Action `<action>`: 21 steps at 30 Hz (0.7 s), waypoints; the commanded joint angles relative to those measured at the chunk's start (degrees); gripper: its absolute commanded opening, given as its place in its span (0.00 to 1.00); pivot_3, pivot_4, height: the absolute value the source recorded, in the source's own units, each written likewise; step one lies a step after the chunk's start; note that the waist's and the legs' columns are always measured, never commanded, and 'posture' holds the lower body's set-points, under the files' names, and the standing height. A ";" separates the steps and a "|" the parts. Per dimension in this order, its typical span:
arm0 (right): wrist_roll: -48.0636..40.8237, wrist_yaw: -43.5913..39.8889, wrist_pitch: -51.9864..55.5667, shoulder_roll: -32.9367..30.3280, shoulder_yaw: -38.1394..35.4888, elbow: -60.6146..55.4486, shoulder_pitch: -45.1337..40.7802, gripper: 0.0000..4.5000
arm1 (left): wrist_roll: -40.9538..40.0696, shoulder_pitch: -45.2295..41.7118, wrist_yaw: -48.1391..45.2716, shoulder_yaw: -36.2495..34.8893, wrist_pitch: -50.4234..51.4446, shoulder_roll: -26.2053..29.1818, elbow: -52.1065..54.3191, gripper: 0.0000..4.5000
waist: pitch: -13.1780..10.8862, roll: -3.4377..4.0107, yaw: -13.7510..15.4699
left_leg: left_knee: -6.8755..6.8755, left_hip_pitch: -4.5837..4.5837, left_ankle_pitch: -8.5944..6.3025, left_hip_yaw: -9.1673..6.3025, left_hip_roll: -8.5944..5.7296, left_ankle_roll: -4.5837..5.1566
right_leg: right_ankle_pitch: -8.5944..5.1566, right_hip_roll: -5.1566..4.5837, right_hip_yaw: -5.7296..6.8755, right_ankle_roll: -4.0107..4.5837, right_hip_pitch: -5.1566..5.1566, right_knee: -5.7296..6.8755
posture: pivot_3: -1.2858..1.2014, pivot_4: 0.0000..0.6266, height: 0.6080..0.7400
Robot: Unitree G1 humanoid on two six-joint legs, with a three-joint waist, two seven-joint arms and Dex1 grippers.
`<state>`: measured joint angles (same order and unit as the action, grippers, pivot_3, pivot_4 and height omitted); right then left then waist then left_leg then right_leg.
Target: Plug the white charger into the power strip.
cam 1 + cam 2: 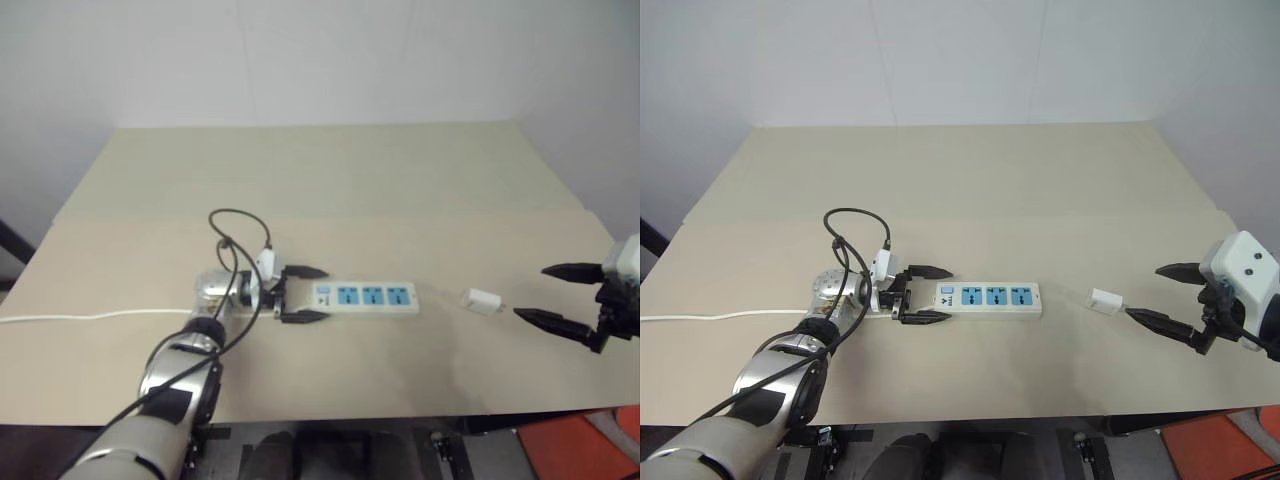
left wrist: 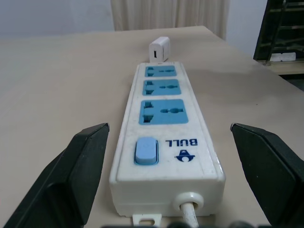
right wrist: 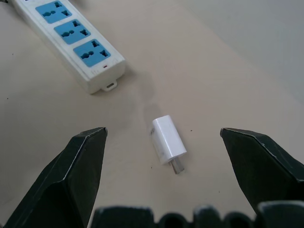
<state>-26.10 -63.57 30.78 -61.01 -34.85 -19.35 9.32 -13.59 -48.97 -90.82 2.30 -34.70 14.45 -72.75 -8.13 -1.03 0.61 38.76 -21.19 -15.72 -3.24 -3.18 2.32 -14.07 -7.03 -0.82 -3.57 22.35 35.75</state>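
Lying flat on the bench (image 1: 330, 170), the power strip (image 1: 366, 297) sits mid-front, the white charger (image 1: 481, 301) just beyond its end, apart. The left pincer (image 1: 303, 295) is spread around the switch end, maybe not touching. The right pincer (image 1: 558, 296) is spread near the charger. Bare bench stretches behind.

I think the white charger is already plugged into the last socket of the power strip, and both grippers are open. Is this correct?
Not quite. The white charger is not plugged in: it lies on the table, apart from the end of the power strip, as the right wrist view shows. The rest holds: left gripper and right gripper are both open.
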 commanded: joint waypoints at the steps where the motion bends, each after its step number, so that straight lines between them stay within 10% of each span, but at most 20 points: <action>1: -1.20 0.33 0.95 0.18 -2.85 -1.81 0.01 1.00 | 2.20 -0.69 0.35 -0.93 -0.67 -0.02 -0.41 0.99 | 0.00 0.00 -0.08 | 0.00 0.00 0.00 0.01 0.00 0.00 | 0.00 0.00 -0.01 0.00 0.00 0.00 | 0.52 0.24 1.00; 9: -1.11 0.99 1.72 0.96 -2.64 -2.86 0.12 1.00 | 6.60 -0.92 2.08 -1.45 -0.98 -0.09 -1.10 0.99 | 0.00 0.00 0.01 | 0.00 0.01 0.00 0.00 0.00 0.00 | 0.00 0.00 0.00 0.00 -0.01 0.00 | 0.52 0.24 1.00; 14: -1.09 1.19 1.83 1.17 -2.46 -3.04 0.04 1.00 | 7.59 -1.04 3.53 -2.44 -1.03 -0.56 -1.38 0.74 | 0.01 0.01 0.01 | 0.00 0.02 0.00 0.00 0.00 0.00 | 0.00 0.00 -0.01 0.00 -0.02 0.01 | 0.52 0.24 1.00; 21: -1.51 1.05 2.76 0.83 -2.08 -3.85 -0.36 1.00 | 8.97 -0.53 6.18 -3.15 -1.55 -1.41 -1.47 0.72 | 0.01 0.01 0.18 | 0.01 0.02 0.00 -0.01 0.00 0.00 | 0.00 0.00 0.01 -0.01 -0.05 0.02 | 0.52 0.24 1.00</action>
<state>-26.19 -62.84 32.91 -59.73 -35.17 -21.97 9.67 -5.51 -49.55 -85.62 -0.73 -35.28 13.51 -73.81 -8.12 -1.02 0.79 38.78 -21.16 -15.72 -3.25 -3.18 2.32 -14.07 -7.04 -0.81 -3.58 22.30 35.77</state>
